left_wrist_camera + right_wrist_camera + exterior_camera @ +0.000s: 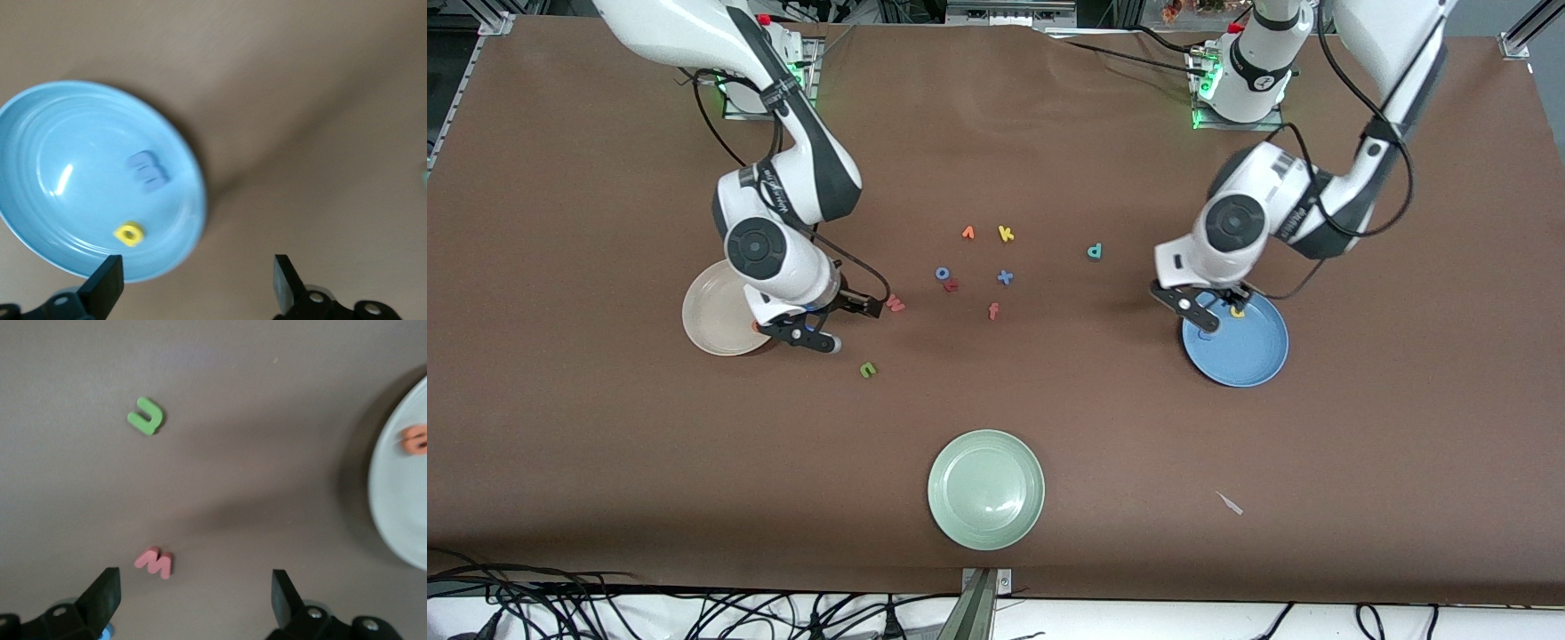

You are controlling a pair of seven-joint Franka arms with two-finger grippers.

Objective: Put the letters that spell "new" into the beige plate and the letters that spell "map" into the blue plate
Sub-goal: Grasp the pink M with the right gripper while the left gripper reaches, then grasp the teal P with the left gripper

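The blue plate (1249, 356) lies toward the left arm's end of the table. The blue m (148, 170) and the yellow round-bowled letter (129, 233) rest in it. My left gripper (197, 270) hangs open over the plate's rim, holding nothing. The teal stemmed letter (1095, 252) lies on the table, toward the middle. In the beige plate (707, 311) lies the orange e (415, 440). My right gripper (193, 587) hovers open and empty beside that plate, near the pink w (895, 304). The green n (868, 370) lies nearer the front camera.
Mid-table lie an orange v-shape (967, 233), a yellow k (1006, 234), a blue o (943, 273), a small red letter (951, 285), a blue x (1005, 277) and a salmon f (993, 311). A pale green plate (986, 489) sits nearest the front camera, beside a white scrap (1230, 503).
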